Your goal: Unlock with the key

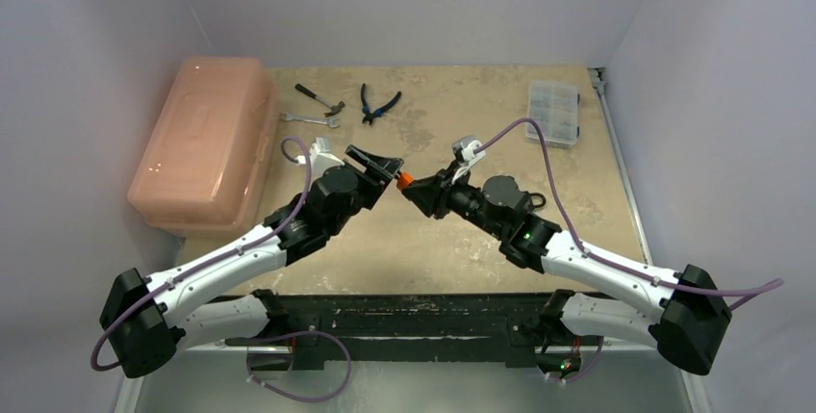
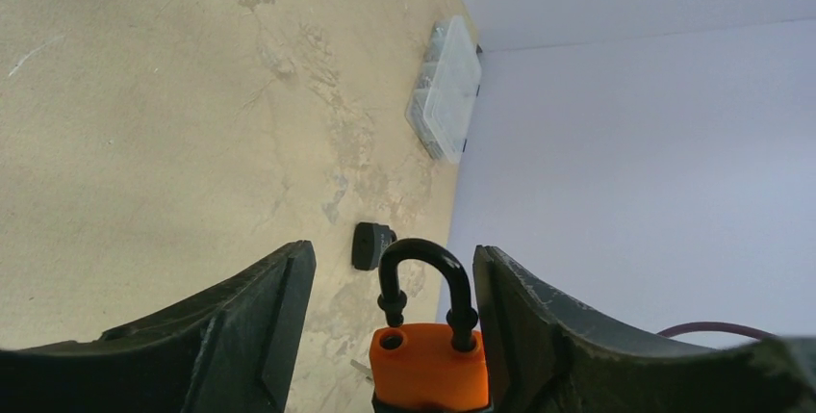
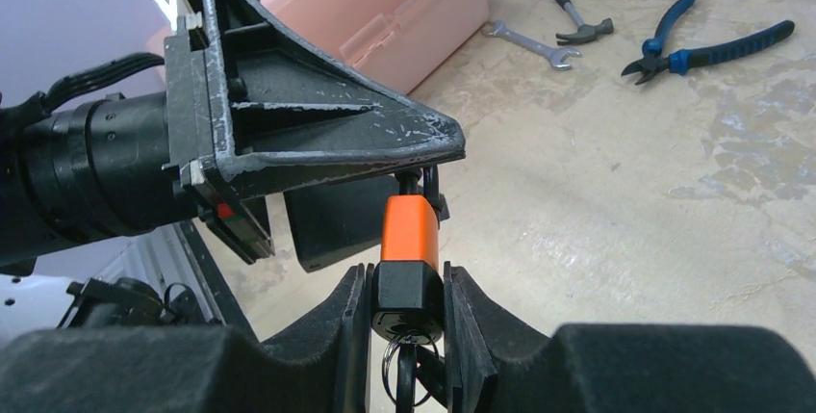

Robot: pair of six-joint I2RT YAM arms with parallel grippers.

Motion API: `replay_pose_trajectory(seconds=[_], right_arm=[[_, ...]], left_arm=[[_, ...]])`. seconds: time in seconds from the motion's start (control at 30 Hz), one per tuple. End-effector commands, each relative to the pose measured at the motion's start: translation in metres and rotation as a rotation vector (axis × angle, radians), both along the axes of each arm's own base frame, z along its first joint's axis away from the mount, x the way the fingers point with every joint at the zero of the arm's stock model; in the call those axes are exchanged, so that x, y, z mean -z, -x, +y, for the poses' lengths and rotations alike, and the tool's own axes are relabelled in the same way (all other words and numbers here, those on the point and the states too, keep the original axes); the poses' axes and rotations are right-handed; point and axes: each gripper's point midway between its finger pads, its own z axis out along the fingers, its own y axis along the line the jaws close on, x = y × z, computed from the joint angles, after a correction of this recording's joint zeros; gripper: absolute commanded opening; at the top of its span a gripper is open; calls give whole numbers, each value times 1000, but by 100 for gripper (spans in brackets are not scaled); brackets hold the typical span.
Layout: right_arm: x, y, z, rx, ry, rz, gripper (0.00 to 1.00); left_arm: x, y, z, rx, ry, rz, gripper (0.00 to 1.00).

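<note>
An orange padlock (image 1: 405, 179) with a black shackle (image 2: 423, 269) is held in the air between the two arms. My right gripper (image 3: 407, 288) is shut on its black base (image 3: 408, 293). A key on a ring (image 3: 409, 365) hangs from the keyhole underneath. The shackle stands open: one leg is lifted out of its hole (image 2: 392, 340). My left gripper (image 2: 395, 278) is open, with a finger on either side of the shackle; the right finger (image 2: 539, 326) is close against it. In the top view, the left gripper (image 1: 380, 165) and right gripper (image 1: 423, 192) meet over the table's middle.
A pink plastic box (image 1: 207, 139) stands at the left. A hammer (image 1: 319, 97), a wrench (image 1: 310, 119) and blue-handled pliers (image 1: 378, 105) lie at the back. A clear parts case (image 1: 553, 110) is at the back right. A small black object (image 2: 370, 245) lies on the table to the right of the lock.
</note>
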Motion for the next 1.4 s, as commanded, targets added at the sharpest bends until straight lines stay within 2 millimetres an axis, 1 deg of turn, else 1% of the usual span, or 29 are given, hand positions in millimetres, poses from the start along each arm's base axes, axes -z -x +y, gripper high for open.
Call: replay_pose_trajectory(seconds=[0.0, 0.1, 0.2, 0.27, 0.3, 0.33, 0.43, 0.5, 0.6, 0.73, 0.77, 0.87, 1.0, 1.1, 1.13, 1.23, 1.3, 1.37], right_arm=[[-36, 7, 3, -42, -80, -98, 0], [-36, 8, 4, -47, -78, -98, 0], [-35, 9, 4, -52, -78, -97, 0], [-36, 10, 4, -56, -81, -97, 0], [-37, 10, 4, -56, -84, -96, 0], [-37, 10, 4, -53, -87, -92, 0], [-38, 8, 0, -27, -102, -78, 0], [-38, 8, 0, -24, -114, -71, 0], [-40, 12, 3, -44, -145, -56, 0], [-45, 19, 8, -83, -201, -12, 0], [-46, 20, 9, -87, -213, -4, 0], [-55, 22, 10, -99, -240, 2, 0], [-73, 26, 14, -135, -282, 10, 0], [-86, 30, 16, -184, -338, 29, 0], [-91, 32, 16, -211, -364, 36, 0], [-104, 37, 13, -275, -435, 44, 0], [-108, 43, 15, -336, -452, 49, 0], [-109, 49, 20, -400, -448, 56, 0]], left_arm=[[-33, -7, -10, 14, 60, -77, 61], [-33, -8, -12, 15, 62, -80, 54], [-33, -9, -13, 15, 59, -83, 44], [-33, -10, -13, 14, 57, -87, 32], [-34, -10, -13, 15, 58, -88, 23], [-32, -10, -13, 13, 55, -86, 17], [-31, -9, -12, 15, 51, -86, 10], [-32, -9, -10, 13, 53, -92, 0], [-34, -7, -8, 14, 60, -114, 0], [-50, -1, -6, 40, 122, -213, 0], [-52, 1, -5, 47, 129, -233, 0], [-54, 6, -3, 69, 130, -279, 0], [-62, 15, -2, 112, 153, -371, 0], [-73, 27, 0, 157, 169, -497, 0], [-85, 34, 2, 170, 192, -578, 0], [-96, 50, 9, 198, 225, -705, 0], [-101, 58, 10, 220, 236, -767, 0], [-104, 65, 7, 253, 234, -810, 0]])
